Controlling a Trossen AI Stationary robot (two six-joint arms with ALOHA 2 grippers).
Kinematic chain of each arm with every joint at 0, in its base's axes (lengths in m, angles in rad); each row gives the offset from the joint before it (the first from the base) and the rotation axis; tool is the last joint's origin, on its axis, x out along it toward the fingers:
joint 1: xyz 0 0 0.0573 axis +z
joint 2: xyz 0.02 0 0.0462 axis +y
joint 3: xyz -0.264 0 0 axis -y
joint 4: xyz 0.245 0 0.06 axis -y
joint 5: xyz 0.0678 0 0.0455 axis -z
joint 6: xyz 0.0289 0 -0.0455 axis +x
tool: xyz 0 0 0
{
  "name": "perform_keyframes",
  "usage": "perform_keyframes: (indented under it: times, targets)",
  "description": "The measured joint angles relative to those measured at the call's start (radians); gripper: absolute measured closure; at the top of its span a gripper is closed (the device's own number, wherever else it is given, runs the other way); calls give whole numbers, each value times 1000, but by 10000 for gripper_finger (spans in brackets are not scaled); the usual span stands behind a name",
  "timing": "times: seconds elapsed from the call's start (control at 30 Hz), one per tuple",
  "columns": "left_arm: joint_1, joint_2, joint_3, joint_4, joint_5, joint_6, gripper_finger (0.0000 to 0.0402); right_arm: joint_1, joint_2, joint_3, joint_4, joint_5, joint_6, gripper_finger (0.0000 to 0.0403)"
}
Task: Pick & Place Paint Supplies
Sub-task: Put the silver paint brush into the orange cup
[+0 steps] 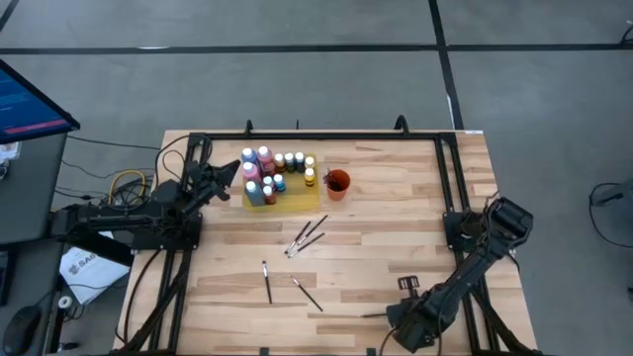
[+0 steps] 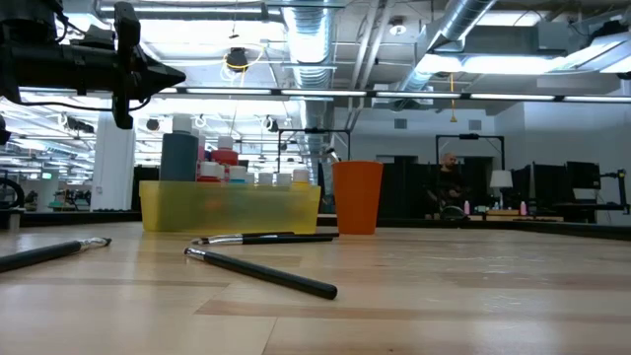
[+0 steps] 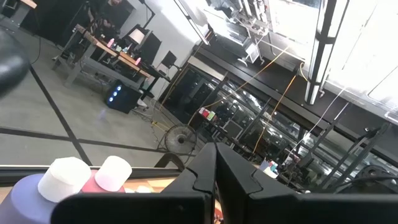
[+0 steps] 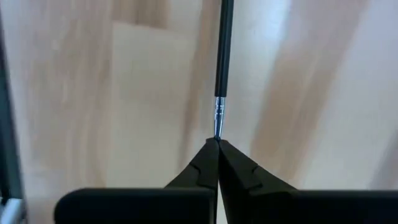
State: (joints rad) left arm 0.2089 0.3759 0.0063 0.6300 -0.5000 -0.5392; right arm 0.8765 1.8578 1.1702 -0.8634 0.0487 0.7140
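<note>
Setting: pale wooden plank table [image 1: 376,247] stood on a grey floor, with a dim hall of ducts and desks behind it and a person far off at a bench.

Paint bottles: small pink, blue and dark bottles with pale caps [image 1: 269,173] stood packed together in the yellow rectangular tray [image 1: 297,201] at the far middle of the table, the small orange-red cup [image 1: 338,184] just beside them.

Loose brushes: thin dark brushes with light tips lay on the bare wood, a group of three near the middle and two more [image 1: 267,282] nearer the front edge, well apart from the tray.

Right gripper [image 4: 217,142]: low at the near right corner, its jaws drawn together on the metal ferrule of one thin dark brush [image 4: 222,56] that lay flat along the wood.

Left gripper [image 3: 215,149]: raised just beside the bottle cluster on its left, jaws closed and empty, two pale caps close under it.

Risk, right side: the hold looked to be only at the very tip, so the brush could swing, pivot or slip out on lifting.

Risk, left side: a closed claw this near the crowded bottles could knock them over if it dropped or swept sideways.

Risk, placing: the cup seemed light and might tip if a brush hit its rim.
</note>
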Motion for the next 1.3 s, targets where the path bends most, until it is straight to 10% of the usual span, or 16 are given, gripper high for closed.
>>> perform_keyframes:
  times: [0.53, 1.3]
  targets:
    - [0, 0, 0, 0, 0, 0, 400, -279, -37, 111, -124, 4, -387, 402]
    - [0, 0, 0, 0, 0, 0, 400, -811, -386, 117, -302, 28, -485, 403]
